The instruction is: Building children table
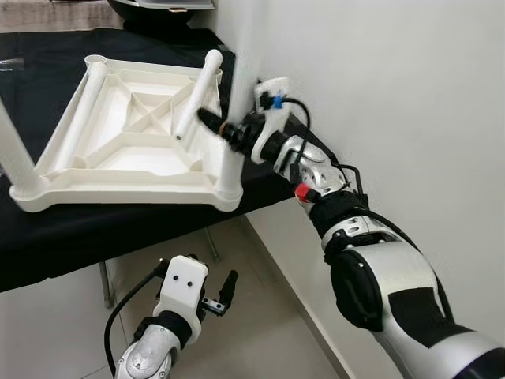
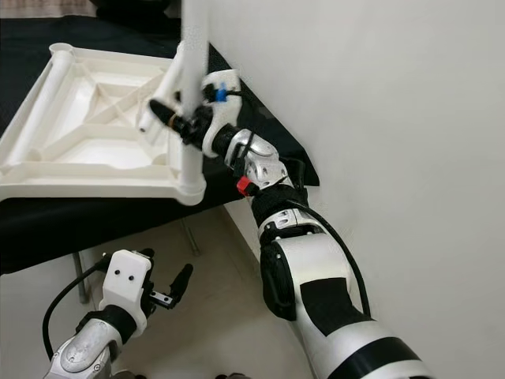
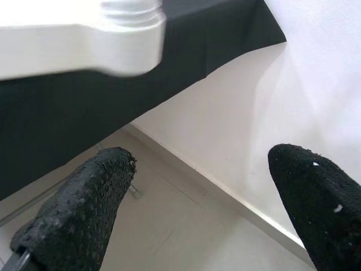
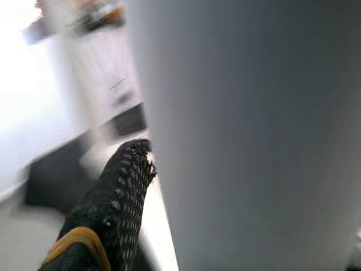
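Left gripper (image 1: 223,294): nearest item, at 6 o'clock in the head views, high over the pale floor (image 1: 260,332), a little above table-top height, in front of the table edge; fingers (image 3: 79,220) spread wide apart, holding nothing.

Right arm (image 1: 371,268): enters at 4 o'clock, reaches up and forward toward 12 o'clock beside the white wall (image 1: 394,95).

Right gripper (image 1: 211,122): at the near right corner of the children table; black fingers (image 4: 113,197) set against the upright table leg (image 1: 237,95), one finger on each side as far as can be seen; appears closed on the leg, which looms blurred and pale in the right wrist view.

Children table (image 1: 126,134): white plastic, upside down, ribbed underside up, resting on black cloth (image 1: 71,229) covering a work surface; at 10 to 11 o'clock. One leg stands at the left near corner (image 1: 16,158), another lies slanted across the far right corner (image 1: 197,91).

Dark object (image 1: 158,12): farthest, at 12 o'clock, partly cut off, kind not clear
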Robot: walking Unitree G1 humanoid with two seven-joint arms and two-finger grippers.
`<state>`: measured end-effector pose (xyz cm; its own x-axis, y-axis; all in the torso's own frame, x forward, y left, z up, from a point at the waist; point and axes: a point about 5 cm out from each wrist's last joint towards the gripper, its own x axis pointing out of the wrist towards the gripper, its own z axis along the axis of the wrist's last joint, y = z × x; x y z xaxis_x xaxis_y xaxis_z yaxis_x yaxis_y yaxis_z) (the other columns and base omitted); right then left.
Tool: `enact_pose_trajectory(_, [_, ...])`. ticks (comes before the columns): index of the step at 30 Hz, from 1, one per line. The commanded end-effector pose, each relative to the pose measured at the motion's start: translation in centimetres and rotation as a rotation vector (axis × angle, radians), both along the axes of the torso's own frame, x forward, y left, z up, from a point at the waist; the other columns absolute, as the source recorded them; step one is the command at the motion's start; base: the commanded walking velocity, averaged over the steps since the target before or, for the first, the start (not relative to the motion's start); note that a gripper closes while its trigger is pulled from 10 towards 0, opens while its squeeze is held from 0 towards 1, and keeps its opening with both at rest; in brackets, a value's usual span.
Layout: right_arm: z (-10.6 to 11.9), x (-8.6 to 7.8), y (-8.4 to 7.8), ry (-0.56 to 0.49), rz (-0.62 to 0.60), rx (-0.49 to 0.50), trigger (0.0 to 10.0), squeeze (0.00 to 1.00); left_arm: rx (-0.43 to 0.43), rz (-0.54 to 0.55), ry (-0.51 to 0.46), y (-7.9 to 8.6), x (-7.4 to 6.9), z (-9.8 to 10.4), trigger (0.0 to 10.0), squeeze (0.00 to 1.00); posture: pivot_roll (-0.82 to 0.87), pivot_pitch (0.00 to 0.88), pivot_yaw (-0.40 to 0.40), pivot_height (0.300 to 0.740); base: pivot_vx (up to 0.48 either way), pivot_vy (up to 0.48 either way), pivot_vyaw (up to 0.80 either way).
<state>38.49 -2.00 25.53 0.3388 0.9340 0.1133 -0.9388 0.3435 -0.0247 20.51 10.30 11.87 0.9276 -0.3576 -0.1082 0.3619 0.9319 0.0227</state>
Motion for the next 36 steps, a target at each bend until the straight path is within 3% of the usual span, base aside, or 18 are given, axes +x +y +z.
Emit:
enact_pose_trajectory(1, [-1.2,-1.3,2.2,-0.009,0.155,-0.085,10.0,0.00,0.000,-0.014,0.030,-0.3,-0.2,-0.5,10.0,0.00,0.12,0.121,-0.177,0.740,0.000,0.000,0.00])
enact_pose_trajectory(6, [-0.4,-1.6,3.4,0.011,0.187,-0.032,10.0,0.00,-0.002,-0.008,0.029,-0.3,-0.3,-0.5,10.0,0.00,0.12,0.122,-0.172,0.740,0.000,0.000,0.00])
enact_pose_trajectory(8, [-0.1,-1.5,3.8,0.013,0.144,-0.019,10.0,0.00,-0.004,-0.009,0.030,-0.3,-0.3,-0.5,10.0,0.00,0.12,0.124,-0.180,0.740,0.000,0.000,0.00])
enact_pose_trajectory(9, [0.3,-1.1,4.0,0.016,0.058,-0.002,0.0,0.00,-0.005,-0.009,0.032,-0.4,-0.2,-0.5,10.0,0.00,0.12,0.123,-0.180,0.740,0.000,0.000,0.00])
enact_pose_trajectory(12, [0.4,-0.9,4.0,0.015,0.019,0.004,0.0,0.00,-0.006,-0.009,0.031,-0.4,-0.2,-0.5,10.0,0.00,0.12,0.123,-0.180,0.740,0.000,0.000,0.00])
enact_pose_trajectory(16, [0.3,0.7,3.1,0.078,-0.330,0.030,0.0,0.00,-0.008,-0.005,0.030,-0.3,0.0,-0.4,10.0,0.00,0.11,0.137,-0.180,0.740,0.000,0.000,0.00])
enact_pose_trajectory(19, [0.1,0.8,3.0,0.089,-0.362,0.032,0.0,0.00,-0.008,-0.005,0.030,-0.3,0.0,-0.4,10.0,0.00,0.11,0.137,-0.180,0.740,0.000,0.000,0.00])
enact_pose_trajectory(20, [-0.2,1.2,2.6,0.089,-0.456,0.000,0.0,0.00,-0.008,-0.004,0.030,-0.3,-0.1,-0.4,10.0,0.00,0.11,0.137,-0.176,0.740,0.000,0.000,0.00])
enact_pose_trajectory(21, [-0.2,1.2,2.6,0.089,-0.456,0.000,0.0,0.00,-0.008,-0.004,0.030,-0.3,-0.1,-0.4,10.0,0.00,0.11,0.137,-0.176,0.740,0.000,0.000,0.00])
enact_pose_trajectory(22, [-0.4,1.4,2.3,0.085,-0.517,-0.024,0.0,0.00,-0.008,-0.004,0.031,-0.3,-0.1,-0.4,10.0,0.00,0.11,0.137,-0.176,0.740,0.000,0.000,0.00])
enact_pose_trajectory(23, [-1.2,2.3,0.2,0.161,-0.800,0.002,0.0,0.00,-0.009,-0.006,0.032,-0.3,-0.1,-0.4,10.0,0.00,0.11,0.139,-0.171,0.740,0.000,0.000,0.00])
enact_pose_trajectory(24, [-2.1,2.7,-1.2,0.237,-1.005,0.020,0.0,0.00,-0.008,-0.008,0.033,-0.3,-0.1,-0.4,10.0,0.00,0.10,0.138,-0.170,0.740,0.000,0.000,0.00])
enact_pose_trajectory(25, [-2.8,2.8,-2.2,0.294,-1.129,0.032,0.0,0.00,-0.007,-0.009,0.033,-0.3,0.0,-0.5,10.0,0.00,0.10,0.138,-0.170,0.740,0.000,0.000,0.00])
enact_pose_trajectory(26, [-2.8,2.8,-2.2,0.294,-1.129,0.032,0.0,0.00,-0.007,-0.009,0.033,-0.3,0.0,-0.5,10.0,0.00,0.10,0.138,-0.170,0.740,0.000,0.000,0.00])
enact_pose_trajectory(27, [-3.2,2.7,-2.4,0.330,-1.207,0.045,0.0,0.00,-0.006,-0.010,0.033,-0.3,0.0,-0.5,10.0,0.00,0.11,0.135,-0.173,0.740,0.000,0.000,0.00])
enact_pose_trajectory(30, [-3.0,2.5,-1.9,0.323,-1.226,0.068,0.0,0.00,-0.005,-0.010,0.034,-0.3,0.0,-0.5,10.0,0.00,0.11,0.134,-0.172,0.740,0.000,0.000,0.00])
enact_pose_trajectory(31, [-2.5,2.3,-1.1,0.329,-1.209,0.106,10.0,0.00,-0.001,-0.008,0.032,-0.3,0.1,-0.5,10.0,0.00,0.11,0.135,-0.174,0.740,0.000,0.000,0.00])
enact_pose_trajectory(36, [-0.6,2.2,0.0,0.252,-1.116,0.191,10.0,0.03,-0.003,-0.004,0.030,-0.4,0.1,-0.4,10.0,0.00,0.10,0.132,-0.174,0.740,0.000,0.000,0.00])
